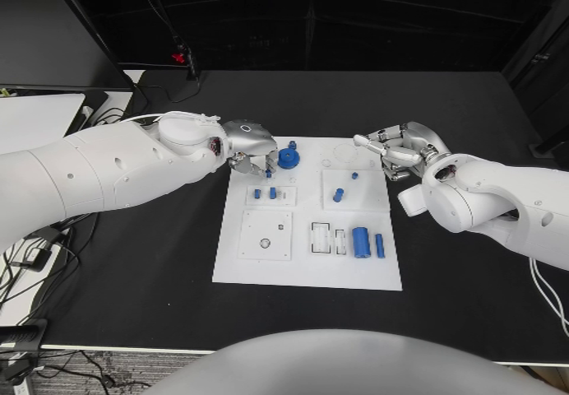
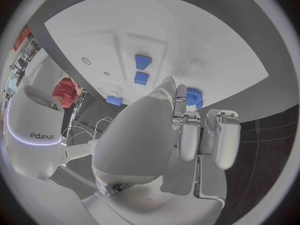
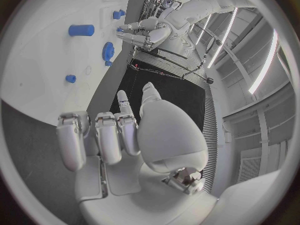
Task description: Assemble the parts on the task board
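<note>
1. Board [image 1: 306, 271]: white plate lying flat mid-table [image 1: 142, 304], long side running away from the robot.
2. Gear [image 1: 287, 156]: blue, toothed, stands at the board's far left corner area. The left wrist view shows it [image 2: 194, 96] just past the fingertips.
3. Two small blue pegs [image 1: 265, 193] sit side by side in the small oblong plate on the left, nearer the robot than the gear.
4. Blue peg [image 1: 338, 195] lies tilted in the right upper plate; a smaller blue bit [image 1: 353, 175] stands just beyond it.
5. Big blue cylinder [image 1: 360, 243] and a slimmer blue one [image 1: 380, 245] lie side by side at the board's near right, next to open rectangular slots.
6. Left hand [image 1: 249, 148]: at the board's far left edge, fingers pointing down beside the gear. Fingers [image 2: 187, 135] are close together and partly curled; whether they pinch or touch anything I cannot tell.
7. Right hand [image 1: 397, 150]: over the board's far right corner, off the surface. In the right wrist view [image 3: 119, 135] the fingers are curled in side by side, nothing in them.
8. Right wrist view also shows the gear [image 3: 107, 51], a blue cylinder [image 3: 81, 30] and a small peg [image 3: 70, 78] on the white board [image 3: 37, 85], well apart from that hand.
</note>
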Tool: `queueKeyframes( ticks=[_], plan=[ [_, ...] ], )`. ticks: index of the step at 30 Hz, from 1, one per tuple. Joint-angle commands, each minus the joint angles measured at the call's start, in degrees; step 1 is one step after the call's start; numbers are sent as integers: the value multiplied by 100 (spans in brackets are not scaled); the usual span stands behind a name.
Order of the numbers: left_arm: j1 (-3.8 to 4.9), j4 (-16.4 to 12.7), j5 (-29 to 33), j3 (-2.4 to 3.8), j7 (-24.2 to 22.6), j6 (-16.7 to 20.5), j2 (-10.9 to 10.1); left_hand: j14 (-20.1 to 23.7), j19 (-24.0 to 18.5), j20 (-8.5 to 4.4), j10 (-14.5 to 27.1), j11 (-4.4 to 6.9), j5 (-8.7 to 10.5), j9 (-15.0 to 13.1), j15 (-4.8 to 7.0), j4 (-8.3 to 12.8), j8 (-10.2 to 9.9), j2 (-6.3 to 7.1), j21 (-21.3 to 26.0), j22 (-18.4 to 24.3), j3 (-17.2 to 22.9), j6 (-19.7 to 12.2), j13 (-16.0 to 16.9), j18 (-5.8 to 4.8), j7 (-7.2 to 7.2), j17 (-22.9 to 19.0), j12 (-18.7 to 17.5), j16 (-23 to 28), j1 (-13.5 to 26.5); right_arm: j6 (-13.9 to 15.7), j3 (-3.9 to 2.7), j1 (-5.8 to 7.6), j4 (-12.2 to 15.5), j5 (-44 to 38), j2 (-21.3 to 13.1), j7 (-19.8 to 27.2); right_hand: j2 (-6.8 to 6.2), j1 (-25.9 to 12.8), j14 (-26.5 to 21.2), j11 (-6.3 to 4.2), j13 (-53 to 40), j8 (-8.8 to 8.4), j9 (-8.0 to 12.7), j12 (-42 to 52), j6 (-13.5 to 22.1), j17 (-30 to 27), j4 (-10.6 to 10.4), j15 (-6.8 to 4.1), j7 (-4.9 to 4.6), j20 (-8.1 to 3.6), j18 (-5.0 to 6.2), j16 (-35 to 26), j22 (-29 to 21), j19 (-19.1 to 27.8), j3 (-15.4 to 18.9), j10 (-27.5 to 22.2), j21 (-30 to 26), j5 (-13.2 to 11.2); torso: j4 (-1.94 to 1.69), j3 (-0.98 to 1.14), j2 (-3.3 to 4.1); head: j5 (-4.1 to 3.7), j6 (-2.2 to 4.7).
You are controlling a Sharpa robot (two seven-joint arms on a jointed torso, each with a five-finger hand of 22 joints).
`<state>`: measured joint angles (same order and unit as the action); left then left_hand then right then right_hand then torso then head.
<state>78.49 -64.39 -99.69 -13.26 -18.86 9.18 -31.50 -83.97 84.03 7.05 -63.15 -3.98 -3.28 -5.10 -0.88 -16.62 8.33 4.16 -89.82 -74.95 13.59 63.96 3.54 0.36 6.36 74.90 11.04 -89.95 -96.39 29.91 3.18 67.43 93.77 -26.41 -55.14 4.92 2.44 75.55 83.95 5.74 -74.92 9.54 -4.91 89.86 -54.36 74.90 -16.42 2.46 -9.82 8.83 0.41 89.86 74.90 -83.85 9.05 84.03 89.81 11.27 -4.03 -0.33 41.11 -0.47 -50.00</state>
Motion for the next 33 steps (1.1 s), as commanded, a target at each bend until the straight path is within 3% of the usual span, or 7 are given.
queueKeyframes(
  ticks=[1,33],
  plan=[
    [-30,-7,-40,-17,-87,-204,18,-603,597,-50,-7,-12,-12,-10,18,-4,20,-6,-18,-1505,34,37,-3,-36,16,1510,-25,-5,32,-9,-3,7,3,-1,2,40,56,23,605,-47,-1508,36,-7,14,9,1510,-4,-42,42,-42,-41,14,1510,-615,30,597,19,17,1,1,2,-5,0],
    [-64,57,-39,-17,-118,-537,66,-603,597,-42,68,-43,-1,10,-5,4,-43,60,-18,-1505,58,-39,-7,-36,46,1510,-97,-5,35,-23,-3,7,11,-1,4,47,62,43,605,-48,-1508,42,-5,14,15,1510,1,-43,42,-43,-41,14,1510,-615,44,597,19,23,2,0,3,-17,0]
  ],
)
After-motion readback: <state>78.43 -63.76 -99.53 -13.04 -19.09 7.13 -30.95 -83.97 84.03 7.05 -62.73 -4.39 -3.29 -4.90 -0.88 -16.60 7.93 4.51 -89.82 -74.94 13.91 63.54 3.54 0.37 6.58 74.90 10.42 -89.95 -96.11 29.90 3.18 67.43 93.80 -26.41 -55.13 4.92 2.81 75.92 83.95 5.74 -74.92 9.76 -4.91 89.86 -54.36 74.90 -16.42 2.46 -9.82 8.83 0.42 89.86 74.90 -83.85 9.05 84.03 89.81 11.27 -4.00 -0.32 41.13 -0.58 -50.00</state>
